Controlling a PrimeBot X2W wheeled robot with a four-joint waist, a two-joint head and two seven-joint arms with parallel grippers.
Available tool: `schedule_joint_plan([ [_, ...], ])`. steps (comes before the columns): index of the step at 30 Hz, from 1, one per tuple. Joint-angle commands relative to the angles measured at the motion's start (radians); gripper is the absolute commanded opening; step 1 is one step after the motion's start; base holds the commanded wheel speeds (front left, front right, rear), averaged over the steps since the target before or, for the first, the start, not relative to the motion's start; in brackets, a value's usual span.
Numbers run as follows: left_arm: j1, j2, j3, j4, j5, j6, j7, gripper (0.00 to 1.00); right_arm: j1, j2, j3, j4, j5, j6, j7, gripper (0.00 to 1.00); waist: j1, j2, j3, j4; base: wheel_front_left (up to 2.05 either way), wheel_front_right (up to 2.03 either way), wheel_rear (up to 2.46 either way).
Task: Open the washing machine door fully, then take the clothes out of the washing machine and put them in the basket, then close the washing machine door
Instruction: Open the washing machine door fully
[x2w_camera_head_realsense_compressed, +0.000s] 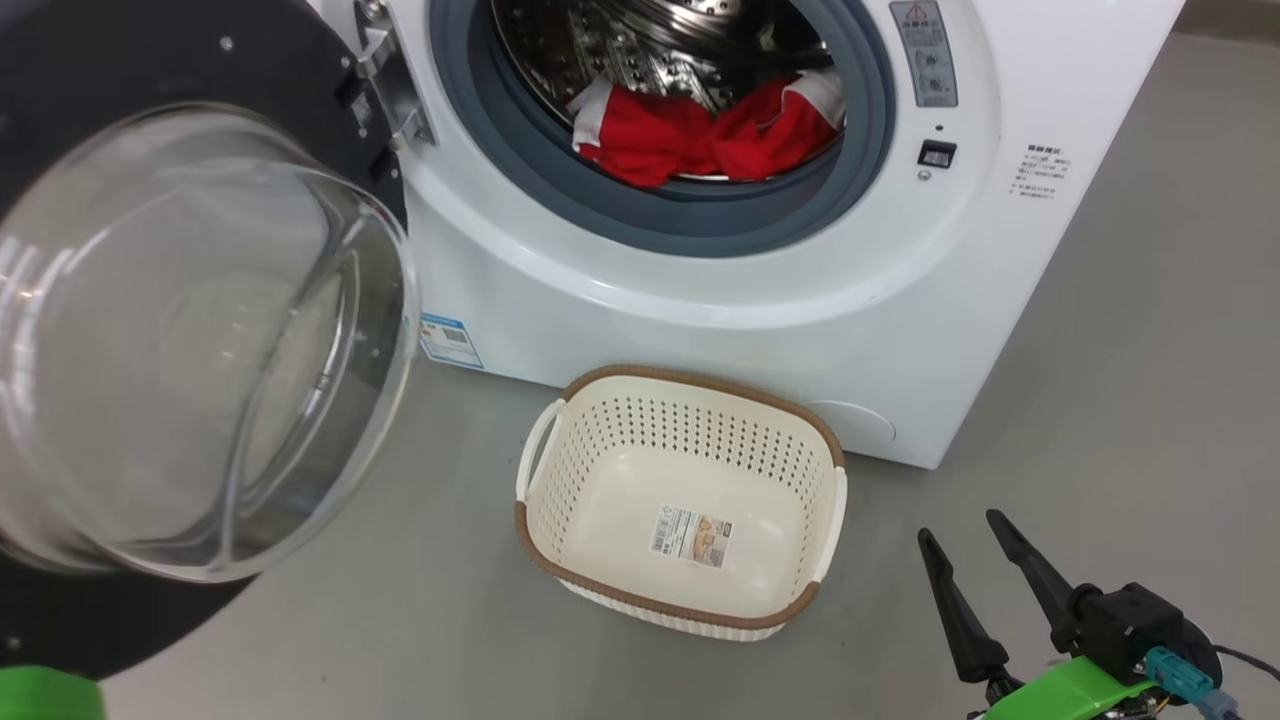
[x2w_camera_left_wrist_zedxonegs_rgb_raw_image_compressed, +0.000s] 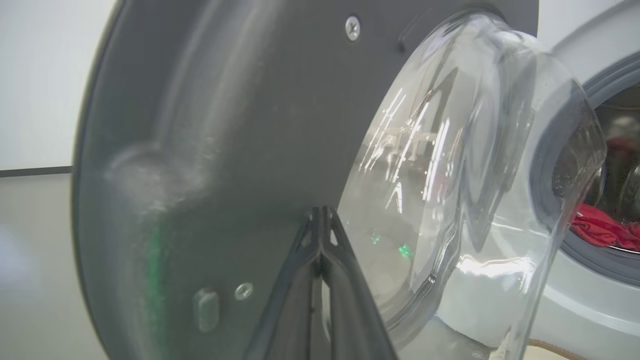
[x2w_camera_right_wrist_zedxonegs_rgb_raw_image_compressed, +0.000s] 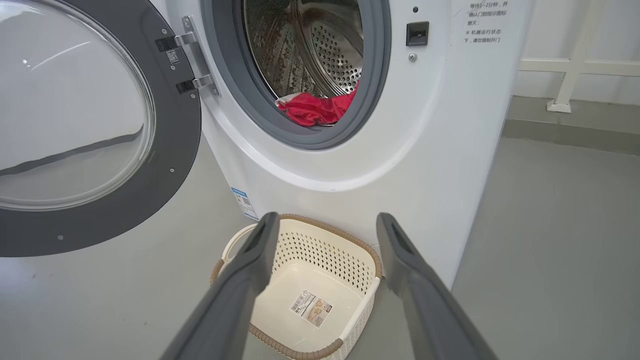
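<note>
Two claws are mine, and they are not alike right now; my left claw (x2w_camera_left_wrist_zedxonegs_rgb_raw_image_compressed: 320, 216) has its two fingers pressed tight together with nothing between them; it sits up close to the inside of the washing machine door (x2w_camera_left_wrist_zedxonegs_rgb_raw_image_compressed: 225, 125), with its tips in front of the spot where the dark rim (x2w_camera_left_wrist_zedxonegs_rgb_raw_image_compressed: 150, 250) meets the see-through glass bowl (x2w_camera_left_wrist_zedxonegs_rgb_raw_image_compressed: 450, 175); I cannot tell if the tips touch the door. My right claw (x2w_camera_head_realsense_compressed: 960, 528) is spread wide and holds nothing; it hangs low over the grey floor (x2w_camera_head_realsense_compressed: 1100, 420), to the right of the basket (x2w_camera_head_realsense_compressed: 690, 440) and apart from it; looking along its fingers (x2w_camera_right_wrist_zedxonegs_rgb_raw_image_compressed: 245, 280), I see the basket between them. The door stands open to the left of the washing machine (x2w_camera_head_realsense_compressed: 700, 320), hanging on its hinge (x2w_camera_head_realsense_compressed: 390, 95); the glass bowl bulges toward me. The clothes (x2w_camera_head_realsense_compressed: 680, 145) are red with bits of white; they lie in a heap at the bottom front of the shiny steel drum (x2w_camera_head_realsense_compressed: 640, 50), just behind the grey rubber ring (x2w_camera_head_realsense_compressed: 660, 225). The basket stands on the floor just in front of the washing machine, below the ring; it is cream with little holes and a brown rim; a paper label (x2w_camera_head_realsense_compressed: 692, 535) lies on its floor.
</note>
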Motion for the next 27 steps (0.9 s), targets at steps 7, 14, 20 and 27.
schedule_joint_plan([
  [7,-0.120,0.093,0.119,0.050,0.021,-0.004,-0.005,0.00,-0.064,-0.024,0.024,-0.032,-0.006,0.008,-0.009,1.00,0.0000,0.0000,0.064,-0.021,0.00,0.00,0.00],
  [14,-0.184,0.147,0.180,0.127,0.041,-0.007,-0.005,0.00,-0.096,-0.033,0.029,-0.036,-0.007,0.008,-0.009,1.00,0.0000,0.0000,0.109,-0.045,0.00,0.00,0.00],
  [20,-0.218,0.155,0.220,0.149,0.054,-0.003,-0.005,0.00,-0.109,-0.037,0.028,-0.041,-0.009,0.008,-0.009,1.00,0.0000,0.0000,0.129,-0.055,0.00,0.00,0.00],
  [27,-0.237,0.153,0.250,0.165,0.080,0.001,-0.005,0.00,-0.115,-0.037,0.027,-0.040,-0.010,0.008,-0.009,1.00,0.0000,0.0000,0.137,-0.061,0.00,0.00,0.00],
])
